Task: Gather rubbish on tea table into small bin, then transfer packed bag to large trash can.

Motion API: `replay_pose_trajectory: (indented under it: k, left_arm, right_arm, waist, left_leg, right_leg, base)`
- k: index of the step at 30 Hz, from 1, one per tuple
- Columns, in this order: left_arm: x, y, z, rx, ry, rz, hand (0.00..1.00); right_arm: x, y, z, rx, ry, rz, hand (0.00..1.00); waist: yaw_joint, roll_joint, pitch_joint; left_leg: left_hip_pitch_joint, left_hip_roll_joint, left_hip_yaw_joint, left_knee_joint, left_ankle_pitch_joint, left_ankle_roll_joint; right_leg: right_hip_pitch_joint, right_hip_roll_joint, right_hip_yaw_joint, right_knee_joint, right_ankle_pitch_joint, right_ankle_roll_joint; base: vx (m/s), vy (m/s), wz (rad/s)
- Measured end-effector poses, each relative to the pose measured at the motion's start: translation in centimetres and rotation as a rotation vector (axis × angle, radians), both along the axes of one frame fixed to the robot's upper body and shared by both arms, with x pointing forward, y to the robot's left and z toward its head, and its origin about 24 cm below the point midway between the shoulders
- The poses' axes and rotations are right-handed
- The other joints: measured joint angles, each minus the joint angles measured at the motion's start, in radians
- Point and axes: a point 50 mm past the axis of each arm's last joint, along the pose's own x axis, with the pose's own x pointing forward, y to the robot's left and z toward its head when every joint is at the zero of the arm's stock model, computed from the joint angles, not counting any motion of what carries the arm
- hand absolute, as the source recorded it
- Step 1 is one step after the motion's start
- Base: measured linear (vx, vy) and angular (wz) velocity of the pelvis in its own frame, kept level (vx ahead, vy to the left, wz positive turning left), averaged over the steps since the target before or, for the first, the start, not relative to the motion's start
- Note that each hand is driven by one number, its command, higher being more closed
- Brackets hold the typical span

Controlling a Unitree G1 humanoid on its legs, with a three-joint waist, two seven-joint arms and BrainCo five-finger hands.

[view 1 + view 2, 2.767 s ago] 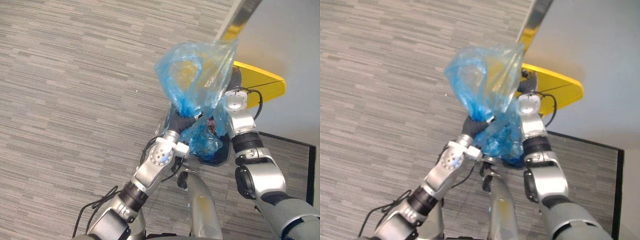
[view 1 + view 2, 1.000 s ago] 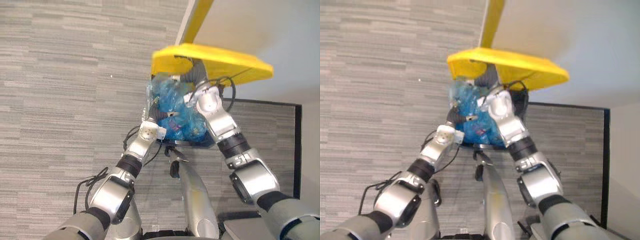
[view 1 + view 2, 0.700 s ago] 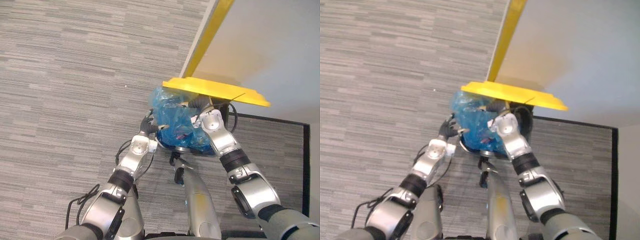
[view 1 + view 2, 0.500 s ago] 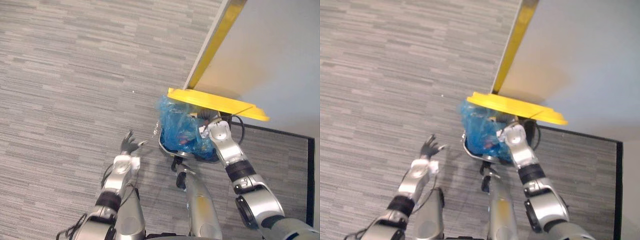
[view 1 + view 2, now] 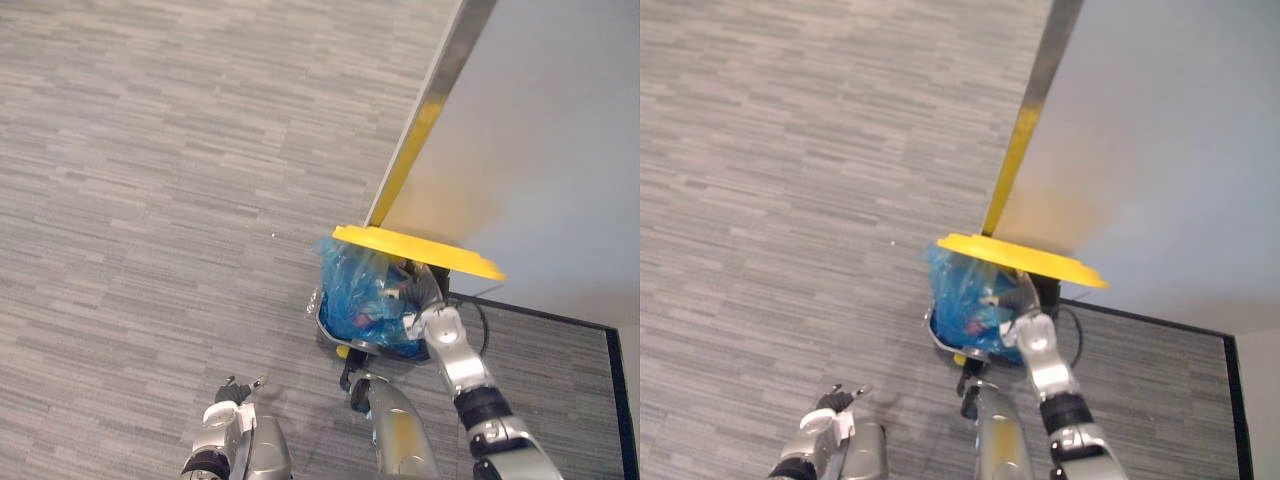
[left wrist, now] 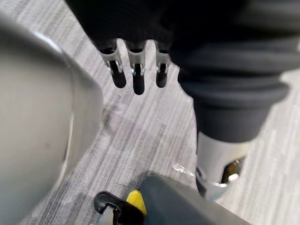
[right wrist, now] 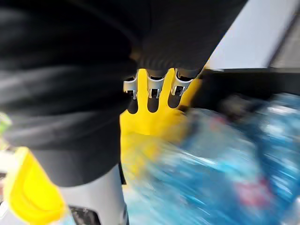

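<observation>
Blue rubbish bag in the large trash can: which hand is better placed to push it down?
Right. The right hand is at the blue rubbish bag, under the yellow lid; the left hand hangs low over the carpet, apart from the bag.

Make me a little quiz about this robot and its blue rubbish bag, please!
1. True or false: the blue bag lies flat on the carpet, far from the trash can.
2. What colour is the lid raised over the trash can? A red, B yellow, C green.
3. Fill in: the left robot hand, low over the carpet with straight fingers, holds ____.

Key
1. False: the bag sits in the trash can, under the lid, with the right robot hand close by.
2. B.
3. Nothing.
</observation>
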Motion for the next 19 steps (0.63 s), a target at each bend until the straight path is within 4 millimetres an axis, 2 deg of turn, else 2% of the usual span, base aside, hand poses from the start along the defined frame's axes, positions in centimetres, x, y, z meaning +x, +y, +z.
replay_pose_trajectory:
  k: [1, 2, 3, 4, 5, 6, 7, 8, 9, 10, 11, 14, 17, 19]
  left_arm:
    - [-0.3, -0.3, -0.2, 0.005, 0.009, -0.016, 0.0]
    - [-0.5, -0.3, -0.3, 0.006, 0.016, -0.017, 0.0]
    - [-0.8, -0.4, -0.4, 0.003, 0.024, -0.016, 0.0]
    - [-1.9, -0.1, -0.7, 0.012, 0.046, -0.013, 0.0]
    - [-2.0, 0.2, -0.7, 0.018, 0.046, -0.011, 0.0]
    - [-1.9, 0.2, -0.6, 0.016, 0.042, 0.0, 0.0]
    - [-1.7, -0.4, -0.7, -0.008, 0.042, 0.009, 0.0]
    - [-2.1, -1.7, -1.0, -0.054, 0.048, 0.035, 0.0]
    - [-2.2, -1.9, -1.1, -0.068, 0.048, 0.059, 0.0]
    - [-2.5, -2.1, -1.3, -0.075, 0.066, 0.06, 0.0]
    - [-2.9, -2.5, -1.5, -0.089, 0.083, 0.061, 0.0]
    - [-4.4, -2.5, -2.1, -0.098, 0.131, 0.09, 0.0]
    - [-4.7, -2.2, -2.2, -0.095, 0.136, 0.102, 0.0]
    - [-4.8, -2.0, -2.2, -0.089, 0.136, 0.104, 0.0]
  right_arm:
    - [-2.0, 0.3, -1.9, 0.026, 0.077, -0.01, 0.0]
    - [-3.0, 0.2, -3.0, 0.036, 0.12, -0.021, 0.0]
    - [-5.5, 0.0, -5.4, 0.061, 0.235, -0.062, 0.0]
    - [-9.3, 0.2, -8.4, 0.098, 0.401, -0.12, 0.0]
    - [-10.7, 0.3, -9.4, 0.113, 0.467, -0.142, 0.0]
    - [-11.3, -0.3, -9.9, 0.125, 0.5, -0.19, 0.0]
    - [-11.6, -1.0, -10.3, 0.1, 0.532, -0.215, 0.0]
    - [-12.1, -2.2, -10.7, 0.075, 0.561, -0.263, 0.0]
    - [-12.5, -2.3, -10.9, 0.07, 0.58, -0.278, 0.0]
    - [-13.0, -2.2, -11.2, 0.085, 0.603, -0.308, 0.0]
    - [-13.5, -2.5, -11.5, 0.095, 0.628, -0.342, 0.0]
    - [-14.7, -3.6, -11.9, 0.092, 0.672, -0.41, 0.0]
    - [-15.0, -4.1, -12.1, 0.106, 0.702, -0.446, 0.0]
    - [-15.2, -4.2, -12.2, 0.116, 0.707, -0.464, 0.0]
  waist:
    - [-0.022, 0.01, -0.003]
    - [-0.034, 0.009, -0.004]
    - [-0.042, 0.005, -0.015]
    - [-0.043, -0.019, -0.054]
    - [-0.042, -0.041, -0.073]
    - [-0.035, -0.037, -0.085]
    - [-0.03, -0.003, -0.102]
    - [-0.004, 0.015, -0.117]
    - [-0.01, 0.011, -0.118]
    - [-0.023, -0.023, -0.132]
    - [-0.033, 0.001, -0.135]
    - [-0.036, 0.033, -0.173]
    - [-0.035, 0.039, -0.178]
    - [-0.035, 0.038, -0.179]
  left_leg:
    - [0.029, 0.007, 0.005, -0.077, 0.059, -0.025]
    - [0.044, 0.008, 0.001, -0.101, 0.076, -0.026]
    - [0.079, 0.008, -0.01, -0.13, 0.093, -0.033]
    - [0.08, 0.001, -0.025, -0.135, 0.097, -0.042]
    - [0.079, -0.005, -0.022, -0.134, 0.096, -0.043]
    - [0.076, 0.008, -0.019, -0.134, 0.091, -0.049]
    - [0.058, 0.027, -0.016, -0.132, 0.093, -0.04]
    - [0.049, 0.018, 0.021, -0.162, 0.117, 0.027]
    - [0.049, 0.012, 0.041, -0.175, 0.145, 0.005]
    - [0.066, -0.026, 0.062, -0.195, 0.154, -0.015]
    - [0.093, -0.023, 0.067, -0.225, 0.165, -0.021]
    - [0.125, -0.021, 0.059, -0.315, 0.207, 0.04]
    - [0.141, -0.037, 0.046, -0.394, 0.242, 0.052]
    - [0.151, -0.055, 0.03, -0.431, 0.272, 0.039]
  right_leg:
    - [-0.061, -0.023, 0.04, 0.28, -0.074, -0.113]
    - [-0.069, -0.032, 0.058, 0.413, -0.102, -0.15]
    - [-0.047, -0.047, 0.087, 0.606, -0.128, -0.151]
    - [0.009, -0.071, 0.129, 0.73, -0.131, -0.154]
    - [0.034, -0.068, 0.148, 0.707, -0.174, -0.125]
    - [0.056, -0.029, 0.139, 0.642, -0.189, -0.127]
    - [0.105, 0.032, 0.136, 0.483, -0.193, -0.116]
    - [0.15, 0.058, 0.15, 0.348, -0.221, -0.144]
    - [0.154, 0.022, 0.137, 0.411, -0.259, -0.169]
    - [0.2, -0.013, 0.156, 0.369, -0.338, -0.141]
    - [0.239, 0.01, 0.161, 0.293, -0.336, -0.163]
    - [0.273, 0.046, 0.164, 0.165, -0.268, -0.158]
    - [0.289, 0.049, 0.161, 0.095, -0.234, -0.141]
    - [0.296, 0.046, 0.171, 0.067, -0.207, -0.136]
  base:
    - [-0.17, -0.025, 0.11]
    - [-0.13, -0.04, 0.33]
    - [-0.06, -0.093, 0.43]
    - [-0.04, -0.137, 0.28]
    - [-0.03, -0.182, -0.08]
    - [-0.03, -0.117, -0.5]
    - [-0.09, -0.047, -1.06]
    - [-0.11, 0.006, -0.95]
    - [-0.16, -0.062, -0.69]
    - [-0.15, -0.154, -0.22]
    - [-0.16, -0.136, -0.2]
    - [-0.12, -0.044, -0.13]
    - [-0.08, 0.027, 0.07]
    - [-0.02, 0.072, -0.04]
